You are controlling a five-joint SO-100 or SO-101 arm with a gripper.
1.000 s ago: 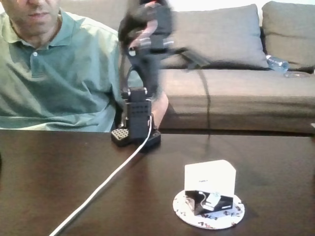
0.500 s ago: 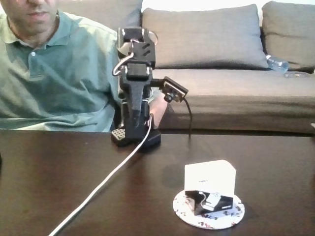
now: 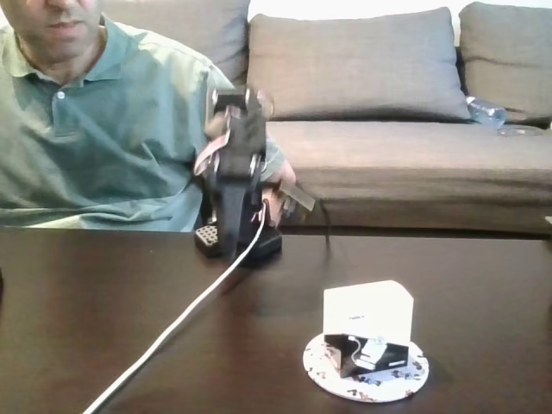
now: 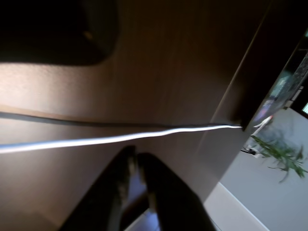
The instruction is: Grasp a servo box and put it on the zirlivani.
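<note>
In the fixed view we see the servo box sitting on the round speckled disc near the front edge of the dark table, toward its right side, with the disc's rim showing around the box's dark lower band. The arm is folded over its base near the table's far edge, well apart from the box, and is slightly blurred. A white cable runs from the base diagonally toward the front left corner. Behind the table a person in a green polo shirt sits on the left, in front of a grey sofa, and a plastic bottle lies on the sofa at the right. In the wrist view we see the gripper entering from the bottom edge, its two dark fingers drawn close together at the tips with nothing between them, above the brown tabletop. That view also shows the white cable crossing from the left, and a green plant on a pale floor beyond the table's edge at the right.
</note>
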